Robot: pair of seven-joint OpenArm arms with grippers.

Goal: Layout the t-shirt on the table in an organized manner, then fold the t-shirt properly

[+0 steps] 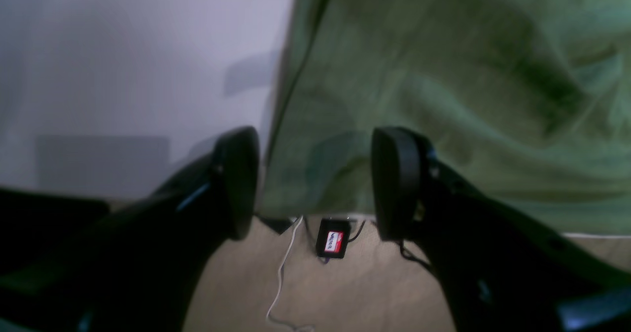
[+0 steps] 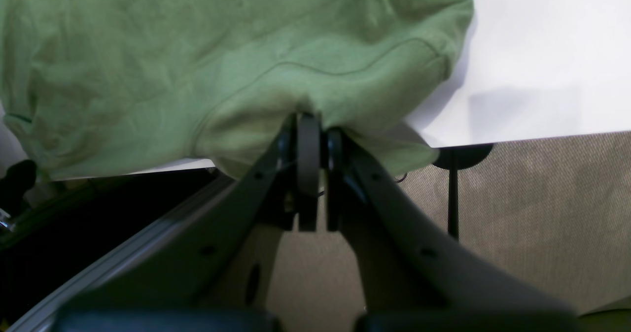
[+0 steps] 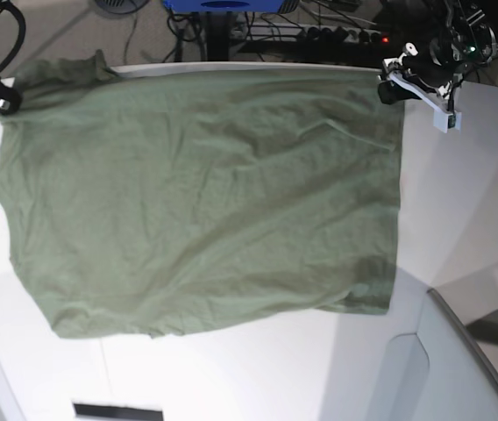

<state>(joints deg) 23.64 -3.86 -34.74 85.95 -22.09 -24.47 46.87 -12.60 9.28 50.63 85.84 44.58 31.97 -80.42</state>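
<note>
Here, t-shirt [image 3: 201, 197] spread flat across table [image 3: 468, 202], wrinkled, far edge along far table rim. Right gripper [image 2: 313, 147] clamped on shirt's far-left corner. Left gripper [image 1: 315, 182] at far-right corner, jaws apart, nothing held.

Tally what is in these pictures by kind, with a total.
T-shirt: 1
Table: 1
Pincers: 2, left pincer and right pincer
Grey panel: 1
Total: 5
</note>
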